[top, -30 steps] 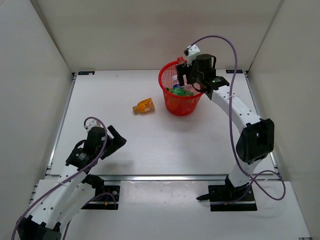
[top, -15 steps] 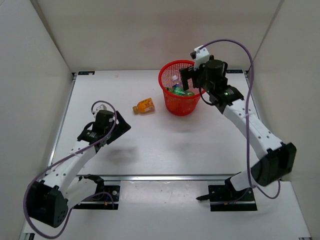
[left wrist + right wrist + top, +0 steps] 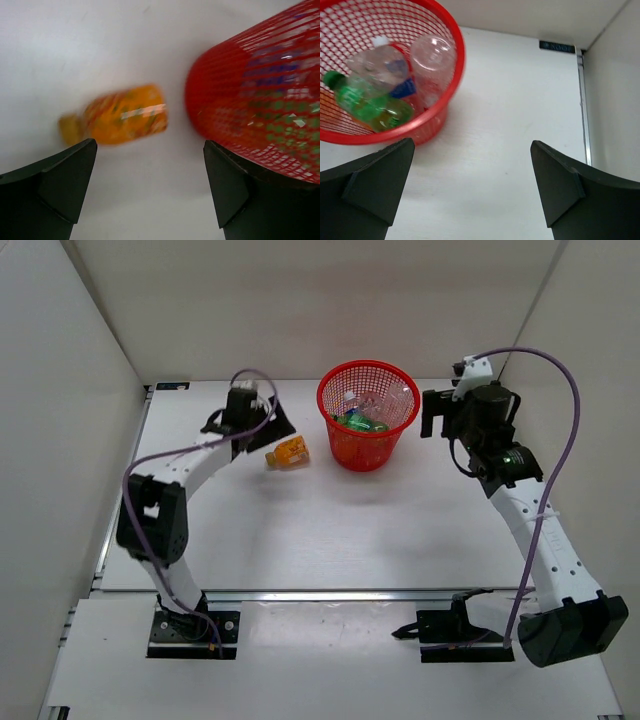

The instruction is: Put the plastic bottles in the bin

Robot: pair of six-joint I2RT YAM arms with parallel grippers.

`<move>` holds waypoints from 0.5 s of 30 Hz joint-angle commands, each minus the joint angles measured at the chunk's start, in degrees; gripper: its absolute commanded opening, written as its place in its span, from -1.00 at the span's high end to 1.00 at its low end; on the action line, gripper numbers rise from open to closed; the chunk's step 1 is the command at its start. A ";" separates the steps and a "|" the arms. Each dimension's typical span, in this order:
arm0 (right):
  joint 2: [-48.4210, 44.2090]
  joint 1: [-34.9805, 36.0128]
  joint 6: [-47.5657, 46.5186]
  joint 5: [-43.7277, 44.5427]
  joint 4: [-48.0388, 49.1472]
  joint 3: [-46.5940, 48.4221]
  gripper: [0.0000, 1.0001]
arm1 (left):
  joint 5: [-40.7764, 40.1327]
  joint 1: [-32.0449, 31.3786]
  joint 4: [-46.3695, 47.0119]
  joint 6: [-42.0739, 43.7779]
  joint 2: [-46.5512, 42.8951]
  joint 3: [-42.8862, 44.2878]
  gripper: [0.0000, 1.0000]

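- Right gripper (image 3: 433, 416), jaws spread and empty, has pulled back right of the red mesh bin (image 3: 330, 392); the green bottle (image 3: 367, 102) and others lie inside.
- Left gripper (image 3: 150, 147), also open, has swung over the last orange bottle (image 3: 125, 115), lying left of the bin.
- One pick likely remains.

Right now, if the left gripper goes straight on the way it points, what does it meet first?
Probably the orange bottle lying just ahead of the open left gripper, though depth is unclear. The red bin stands beside that line.
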 commanded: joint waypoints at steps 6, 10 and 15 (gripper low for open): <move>-4.73 -4.40 -1.15 -8.67 -3.86 -3.56 -1.00 | 29.20 3.98 -21.11 50.95 18.51 32.12 -0.97; -4.30 -5.01 -1.94 -6.47 -5.35 -2.69 -0.98 | 41.07 9.07 -23.29 53.93 23.60 37.65 -0.98; -2.98 -7.74 -1.41 -7.79 -6.40 -1.46 -0.98 | 42.15 6.63 -32.70 61.93 30.37 48.88 -0.98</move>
